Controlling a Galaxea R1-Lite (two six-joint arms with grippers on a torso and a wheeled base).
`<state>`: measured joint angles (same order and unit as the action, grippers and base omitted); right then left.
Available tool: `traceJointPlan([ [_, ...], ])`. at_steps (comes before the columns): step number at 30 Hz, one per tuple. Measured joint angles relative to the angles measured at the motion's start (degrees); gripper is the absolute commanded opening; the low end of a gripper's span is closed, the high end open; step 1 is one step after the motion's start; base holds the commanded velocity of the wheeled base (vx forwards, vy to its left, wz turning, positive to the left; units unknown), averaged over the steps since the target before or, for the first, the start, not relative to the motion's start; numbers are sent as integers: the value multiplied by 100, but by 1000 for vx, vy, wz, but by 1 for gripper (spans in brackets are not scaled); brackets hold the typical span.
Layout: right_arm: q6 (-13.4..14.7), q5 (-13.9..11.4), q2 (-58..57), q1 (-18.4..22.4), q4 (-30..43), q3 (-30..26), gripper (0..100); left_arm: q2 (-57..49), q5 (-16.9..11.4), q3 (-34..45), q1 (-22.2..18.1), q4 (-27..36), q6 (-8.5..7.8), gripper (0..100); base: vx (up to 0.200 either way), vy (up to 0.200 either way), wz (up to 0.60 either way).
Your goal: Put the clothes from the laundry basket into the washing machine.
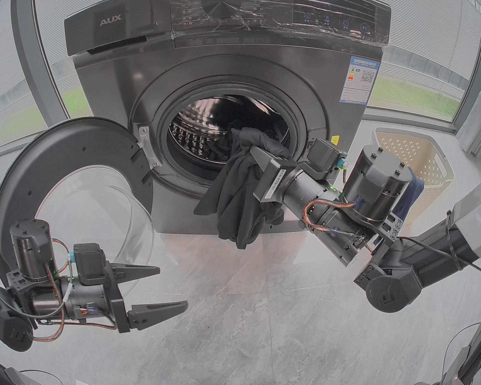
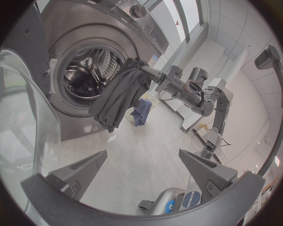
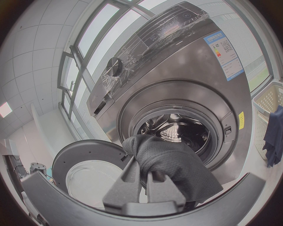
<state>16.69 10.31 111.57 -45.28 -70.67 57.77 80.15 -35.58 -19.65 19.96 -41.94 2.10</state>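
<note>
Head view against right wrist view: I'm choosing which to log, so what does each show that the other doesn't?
Head view adds the open left gripper and the hanging lower end of the dark garment. Right wrist view adds the right gripper shut on that cloth, close up. Both share the washing machine, its open door and the laundry basket.

The washing machine [image 1: 225, 65] bears pale brand lettering [image 1: 110, 20] at its top left corner and faint symbols [image 1: 325, 20] along the top right. Below them is a blue-and-white energy label [image 1: 359, 80] with a QR code, its print too small to read. A small yellow sticker [image 1: 334, 140] sits beside the door opening [image 1: 210, 125].
</note>
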Motion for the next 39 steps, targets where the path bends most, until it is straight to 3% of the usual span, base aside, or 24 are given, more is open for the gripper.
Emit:
traceJointPlan([
  [22,-5,41,-16,-84,-44,-113,0,2180,154,-1025,567,-1080,88,100,0,0,0],
  [33,-11,41,-21,-139,-60,-149,0,2614,190,-1303,962,-1258,173,100,0,0,0],
  [39,-27,50,-21,-155,-60,-157,0,2916,351,-1665,1118,-1269,204,100,0,0,0],
])
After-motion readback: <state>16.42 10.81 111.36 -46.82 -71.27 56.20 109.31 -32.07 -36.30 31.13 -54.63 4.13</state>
